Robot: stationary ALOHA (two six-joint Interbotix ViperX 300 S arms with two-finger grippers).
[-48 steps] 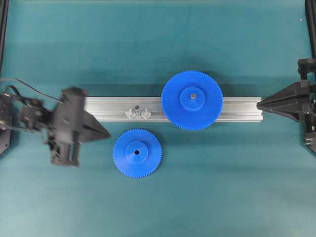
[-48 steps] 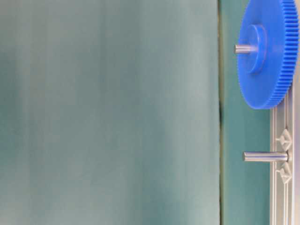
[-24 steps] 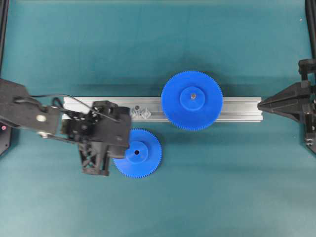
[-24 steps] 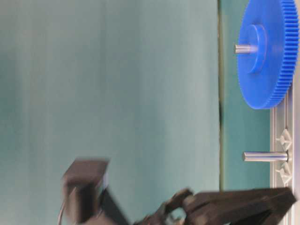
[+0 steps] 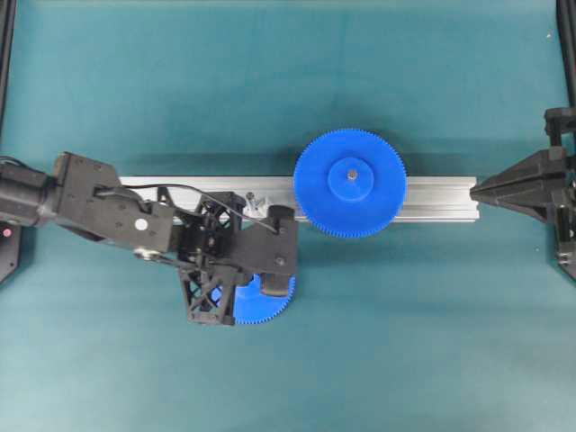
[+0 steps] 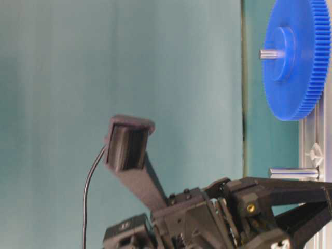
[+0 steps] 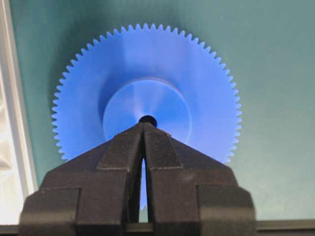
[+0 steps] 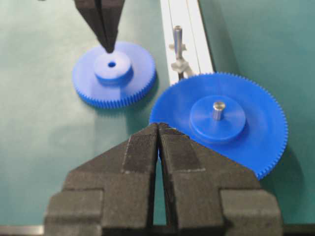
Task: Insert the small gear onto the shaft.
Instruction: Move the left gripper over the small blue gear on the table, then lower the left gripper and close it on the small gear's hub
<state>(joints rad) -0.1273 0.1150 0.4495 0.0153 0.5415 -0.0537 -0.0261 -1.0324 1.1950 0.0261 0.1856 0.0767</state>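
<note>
From overhead, my left gripper (image 5: 277, 286) hangs over the small bright blue plastic toothed gear (image 5: 261, 304), which lies flat on the teal tabletop (image 5: 432, 342) just in front of the long grey aluminium rail (image 5: 441, 191); my arm hides most of the disc. The short grey metal shaft (image 5: 253, 198) with its shiny clamp pieces stands on the rail just beside my wrist, and the wider blue gear (image 5: 350, 183) sits on its own pin further along. My right gripper (image 5: 478, 188) waits at the rail's far end, well apart. In the table-level view the shaft (image 6: 293, 173) stands bare, so I judge the gear is not yet picked up: I am at the approach to grasp. My left wrist camera shows my fingertips (image 7: 143, 129) pressed together, poised over the raised hub beside the small central hole, with the gear (image 7: 197, 73) whole and unheld. Next I must part the jaws to grasp the gear, and the rail edge (image 7: 14, 98) runs near its teeth on one side, while open tabletop lies on the others. From the right wrist camera my right gripper (image 8: 158, 129) is likewise closed on nothing; the small gear (image 8: 114, 73) lies clear of the wide gear (image 8: 219, 120), and lifting calls for a straight rise before crossing to the shaft (image 8: 177, 37).
</note>
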